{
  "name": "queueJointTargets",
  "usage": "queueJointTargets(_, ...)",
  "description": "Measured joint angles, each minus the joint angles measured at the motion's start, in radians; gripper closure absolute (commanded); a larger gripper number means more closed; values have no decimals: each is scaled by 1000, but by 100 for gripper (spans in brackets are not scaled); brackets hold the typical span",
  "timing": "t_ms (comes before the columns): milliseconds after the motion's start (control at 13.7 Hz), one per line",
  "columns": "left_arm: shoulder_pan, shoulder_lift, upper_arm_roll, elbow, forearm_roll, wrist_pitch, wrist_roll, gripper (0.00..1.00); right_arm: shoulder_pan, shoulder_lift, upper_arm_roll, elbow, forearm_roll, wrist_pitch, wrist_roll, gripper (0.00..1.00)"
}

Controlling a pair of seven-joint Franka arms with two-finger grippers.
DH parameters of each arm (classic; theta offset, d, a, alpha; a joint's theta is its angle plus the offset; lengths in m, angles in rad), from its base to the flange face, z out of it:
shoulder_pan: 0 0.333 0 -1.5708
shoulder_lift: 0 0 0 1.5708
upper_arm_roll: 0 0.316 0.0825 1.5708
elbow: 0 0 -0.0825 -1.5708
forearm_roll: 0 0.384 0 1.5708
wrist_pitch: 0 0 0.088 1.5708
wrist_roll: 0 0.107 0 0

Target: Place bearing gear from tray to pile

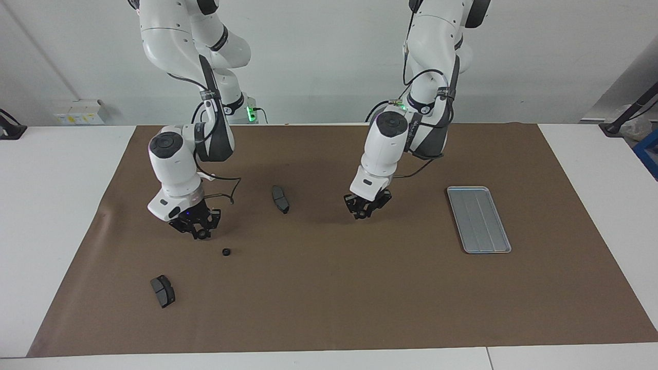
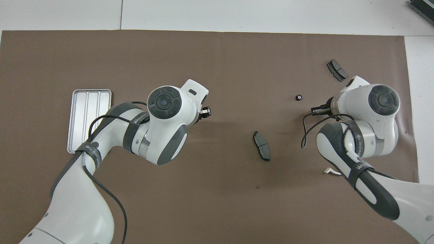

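The left claw [image 1: 363,213] hangs over the tabletop [image 1: 329,308] between the bare tray [image 1: 478,219] and the gear on the mat, with the right claw [image 1: 199,232] by that gear; I cannot tell either claw's grip, so delivery seems unfinished.

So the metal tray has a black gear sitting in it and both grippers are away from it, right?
Not quite. The overhead view shows the tray empty; one gear lies on the brown mat toward the right arm's end. Both the left gripper and right gripper are indeed away from it.
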Motion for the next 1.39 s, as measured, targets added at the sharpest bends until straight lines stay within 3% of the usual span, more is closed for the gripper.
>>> queueJointTargets(73, -12, 15, 0, 3, 0, 0, -7, 91, 0, 0, 1, -12, 0, 2, 0, 38)
queueJointTargets(146, -17, 26, 0, 5, 1, 1, -10, 74, 0, 0, 2, -22, 0, 2, 0, 0)
queueJointTargets(219, -19, 32, 2, 6, 1, 3, -10, 48, 0, -1, 3, -26, 0, 2, 0, 0)
queueJointTargets(292, -19, 33, 4, 7, 1, 9, -10, 30, 0, -2, 5, -27, 0, 1, 0, 0)
queueJointTargets(438, -19, 33, 8, 13, 1, 23, -10, 7, 2, -13, 12, -19, 0, -22, 0, 0)
queueJointTargets(511, -19, 33, 11, 16, 2, 24, -10, 1, 5, -24, 15, -3, 0, -60, 3, 0)
queueJointTargets(876, 6, 33, 73, 58, 42, -22, -11, 0, 118, -54, 24, 93, 1, -176, 172, 0)
queueJointTargets(1168, 212, 22, 94, 193, 55, -185, 134, 2, 220, -51, 26, 105, 22, -173, 308, 0)
queueJointTargets(1386, 380, 8, 91, 314, 46, -403, 364, 8, 318, -31, 27, 119, 46, -158, 397, 0)
